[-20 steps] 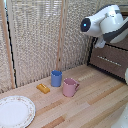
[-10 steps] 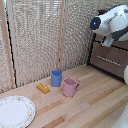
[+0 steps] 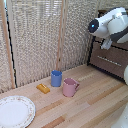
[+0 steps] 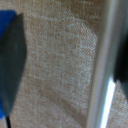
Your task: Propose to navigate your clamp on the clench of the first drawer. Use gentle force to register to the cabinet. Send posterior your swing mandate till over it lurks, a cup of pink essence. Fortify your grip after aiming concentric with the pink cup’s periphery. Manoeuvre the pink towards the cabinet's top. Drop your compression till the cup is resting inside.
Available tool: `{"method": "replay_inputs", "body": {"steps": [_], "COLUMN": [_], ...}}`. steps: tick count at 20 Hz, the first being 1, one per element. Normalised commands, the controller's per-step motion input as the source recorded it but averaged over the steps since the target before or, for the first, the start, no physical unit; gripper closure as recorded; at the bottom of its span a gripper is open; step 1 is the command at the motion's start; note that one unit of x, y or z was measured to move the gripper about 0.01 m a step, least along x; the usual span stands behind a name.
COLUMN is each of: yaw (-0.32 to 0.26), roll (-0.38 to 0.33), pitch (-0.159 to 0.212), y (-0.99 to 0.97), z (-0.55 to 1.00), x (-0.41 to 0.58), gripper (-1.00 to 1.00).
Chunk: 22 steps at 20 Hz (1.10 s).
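The pink cup (image 3: 70, 87) stands upright on the wooden table, its loop handle towards the exterior view's right. High above it, at the right, the white arm holds my clamp (image 3: 106, 44) in front of the dark brown cabinet (image 3: 120, 67). Just below the clamp a drawer front shows a silver bar handle (image 3: 107, 59). The arm hides the cabinet's upper part, so I cannot tell whether this is the first drawer. In the blurred wrist view my clamp (image 4: 65, 65) is open and holds nothing. One finger (image 4: 10, 65) shows at each edge, with woven screen between them.
A blue handleless cup (image 3: 56, 78) stands touching or nearly touching the pink cup. A small yellow block (image 3: 43, 88) lies beside them. A white patterned plate (image 3: 15, 111) sits near the table's front at the exterior view's left. A woven screen (image 3: 40, 35) stands behind.
The arm has shifted towards the exterior view's right, closer to the cabinet. The cups, block and plate have not moved.
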Motion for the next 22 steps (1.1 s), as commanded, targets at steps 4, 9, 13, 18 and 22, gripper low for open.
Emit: {"method": "replay_inputs", "body": {"steps": [4,9,13,18,22], "yaw": [0.042,-0.002,-0.027,0.000,0.000], "roll": [0.162,0.264,0.197,-0.005,-0.032], "pitch": [0.148,0.133,0.115,0.021,-0.003], "y": [0.00,0.40,0.78,0.99,1.00], "z": [0.06,0.09,0.00,-0.34,-0.22], "x": [0.019,0.148,0.261,0.011,0.041], "gripper": [1.00,1.00,1.00,1.00,1.00]}}
